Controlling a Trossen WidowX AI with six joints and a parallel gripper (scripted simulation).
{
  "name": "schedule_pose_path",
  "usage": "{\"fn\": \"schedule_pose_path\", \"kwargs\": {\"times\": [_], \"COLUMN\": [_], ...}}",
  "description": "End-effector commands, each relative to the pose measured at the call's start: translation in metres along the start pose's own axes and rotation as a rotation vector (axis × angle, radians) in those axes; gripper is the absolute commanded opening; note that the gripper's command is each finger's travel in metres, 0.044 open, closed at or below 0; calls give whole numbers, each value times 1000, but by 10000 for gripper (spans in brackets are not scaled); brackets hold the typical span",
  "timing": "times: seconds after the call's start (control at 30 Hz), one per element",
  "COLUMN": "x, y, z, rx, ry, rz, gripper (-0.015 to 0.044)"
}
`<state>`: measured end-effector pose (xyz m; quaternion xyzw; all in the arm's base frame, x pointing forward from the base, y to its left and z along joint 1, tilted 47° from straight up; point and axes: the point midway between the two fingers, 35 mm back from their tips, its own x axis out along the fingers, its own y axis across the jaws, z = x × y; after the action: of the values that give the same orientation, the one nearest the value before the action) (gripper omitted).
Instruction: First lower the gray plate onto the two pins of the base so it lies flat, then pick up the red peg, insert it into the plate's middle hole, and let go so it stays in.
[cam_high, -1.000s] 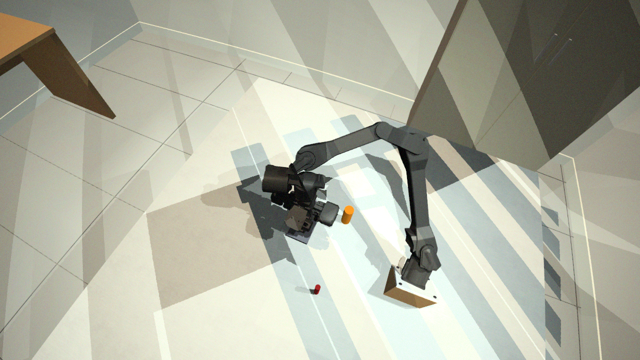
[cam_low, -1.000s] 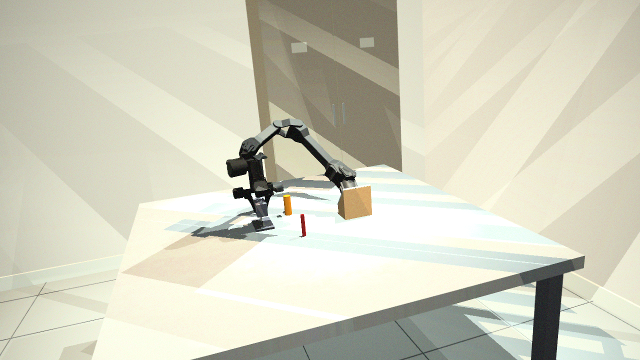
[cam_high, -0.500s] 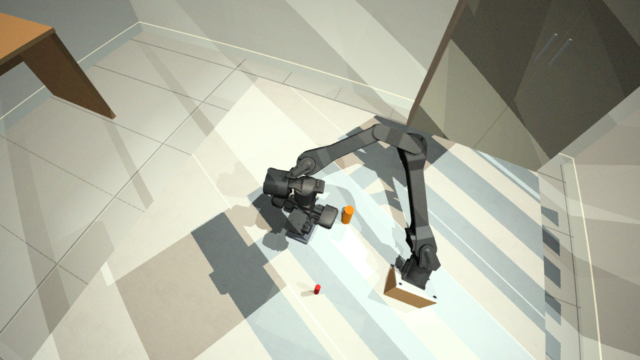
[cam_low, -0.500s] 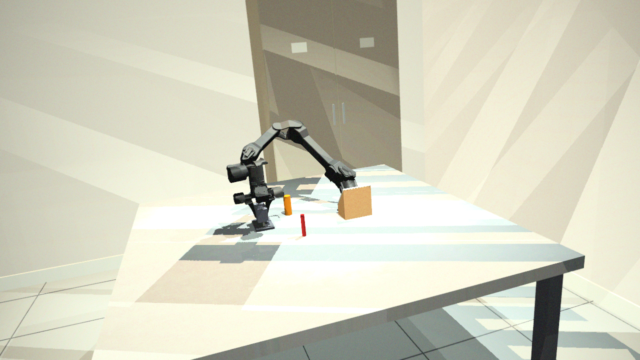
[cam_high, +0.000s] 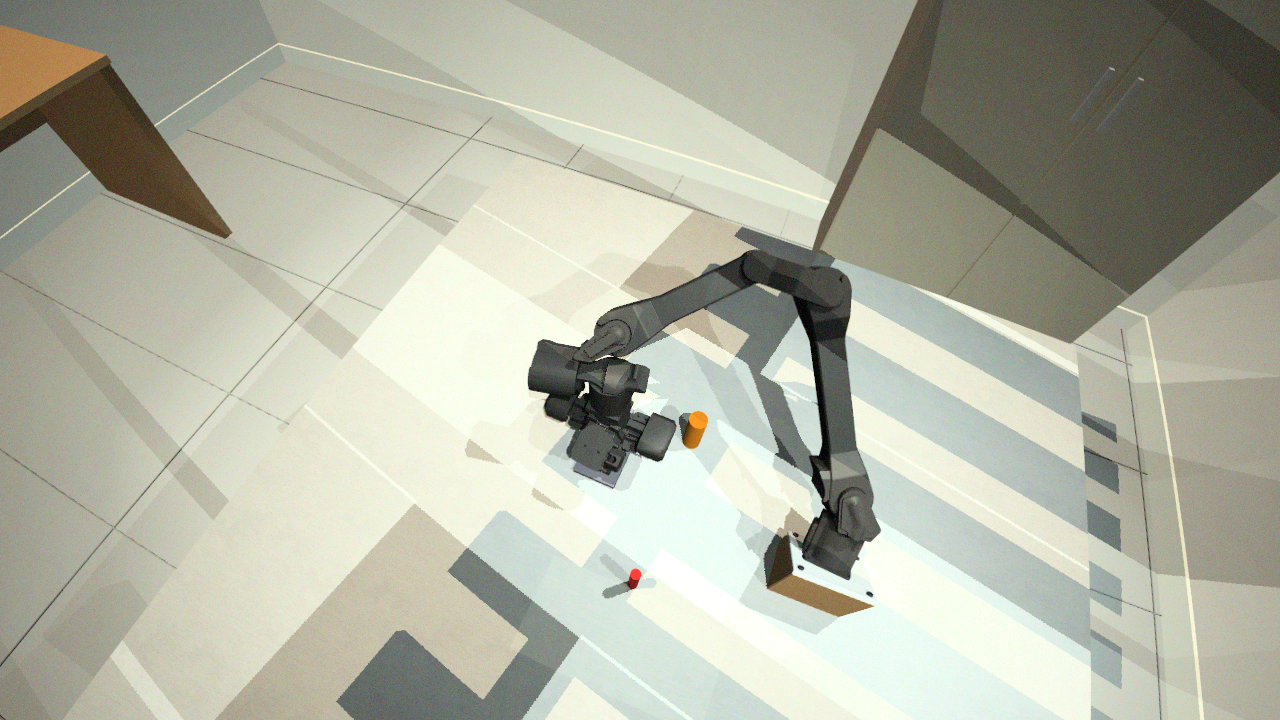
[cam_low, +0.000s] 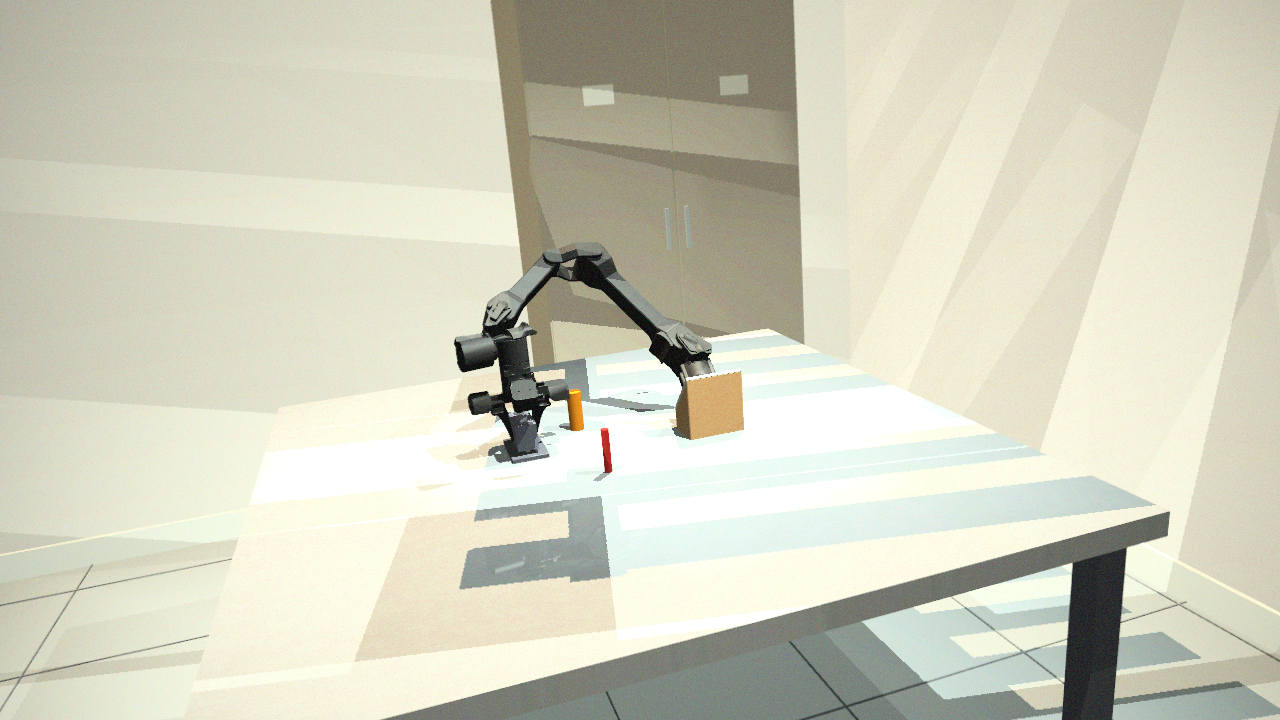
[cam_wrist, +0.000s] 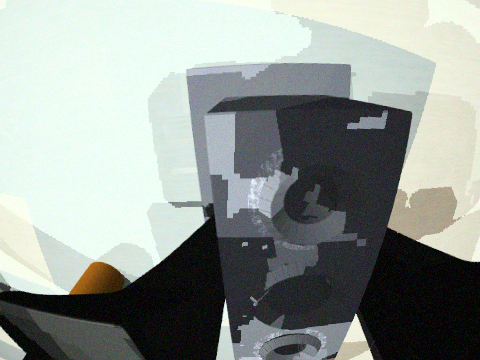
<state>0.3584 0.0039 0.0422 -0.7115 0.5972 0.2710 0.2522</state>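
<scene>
My gripper is shut on the gray plate, holding it by its sides; several round holes show in its face in the wrist view. In the exterior view the plate looks steep rather than flat, close over the dark gray base. Whether the two touch is unclear, and the base's pins are hidden. The top view shows only an edge of the base, below the gripper body. The red peg stands upright on the table, apart from the base and outside the wrist view.
An orange cylinder stands upright beside the gripper and base. The arm rises from a wooden block with a white top, beyond the peg. The table's front edge is far from the base.
</scene>
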Motion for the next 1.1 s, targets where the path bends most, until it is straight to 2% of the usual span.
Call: {"fn": "schedule_pose_path", "kwargs": {"times": [0.0,0.5,0.67,0.9,1.07], "x": [-1,-1,-10,-109,-118], "y": [-1,-1,-2,-1,-2], "z": [0,0,1,2,2], "rx": [3,3,2,-7,-7], "ry": [-1,-1,-3,-3,-1], "rz": [-2,-2,-3,-2,-2], "gripper": [53,440,440,440,440]}}
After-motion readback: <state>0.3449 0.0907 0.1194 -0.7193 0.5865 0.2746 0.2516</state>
